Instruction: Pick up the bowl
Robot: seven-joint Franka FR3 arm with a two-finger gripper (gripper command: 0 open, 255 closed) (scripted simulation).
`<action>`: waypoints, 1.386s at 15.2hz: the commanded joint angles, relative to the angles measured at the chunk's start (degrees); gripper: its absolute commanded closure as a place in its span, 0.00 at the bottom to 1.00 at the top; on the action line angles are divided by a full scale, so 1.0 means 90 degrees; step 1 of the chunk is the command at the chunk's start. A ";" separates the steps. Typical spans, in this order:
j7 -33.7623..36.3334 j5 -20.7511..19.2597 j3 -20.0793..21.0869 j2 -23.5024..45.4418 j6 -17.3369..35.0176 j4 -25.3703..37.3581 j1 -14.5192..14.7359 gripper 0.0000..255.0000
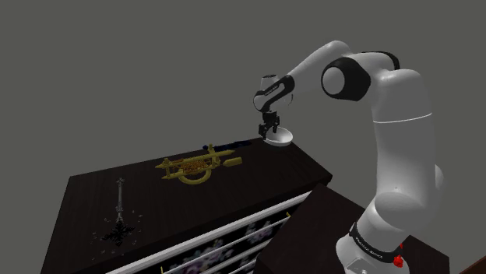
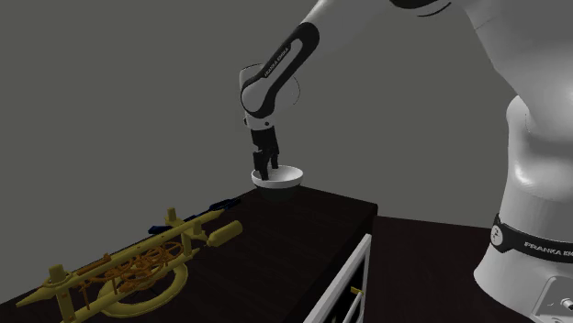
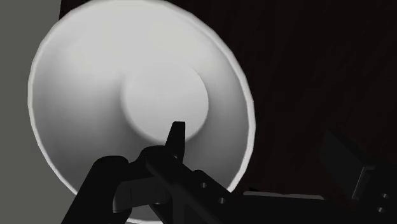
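Arm angled steeply down. My gripper (image 2: 267,168) is spread wide astride the white bowl (image 3: 95,95) rim, one finger inside, clasping nothing. Dark dresser top (image 1: 156,202) beneath; grey wall (image 1: 117,62) beyond.

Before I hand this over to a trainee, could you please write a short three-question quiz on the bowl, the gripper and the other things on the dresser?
1. True or false: the white bowl lies upside down.
2. Which is nearer the bowl: A, the golden crossbow-like piece; B, the dark spiky ornament?
3. Fill in: one finger of the gripper is inside the bowl, the other ___ it.
Key: 1 false; 2 A; 3 outside.
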 commanded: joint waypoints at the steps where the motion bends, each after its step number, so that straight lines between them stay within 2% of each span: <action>1: -0.0013 0.0028 0.0017 0.0143 0.0097 0.0051 -0.0030 0.00; 6: -0.0005 0.0063 0.0046 0.0343 0.0311 0.0033 -0.0054 0.00; 7: -0.0001 0.0064 0.0047 0.0346 0.0303 0.0043 -0.0051 1.00; 16: -0.0005 0.0063 0.0046 0.0343 0.0311 0.0033 -0.0054 1.00; 21: -0.0016 0.0015 0.0006 0.0067 0.0009 0.0063 -0.0020 1.00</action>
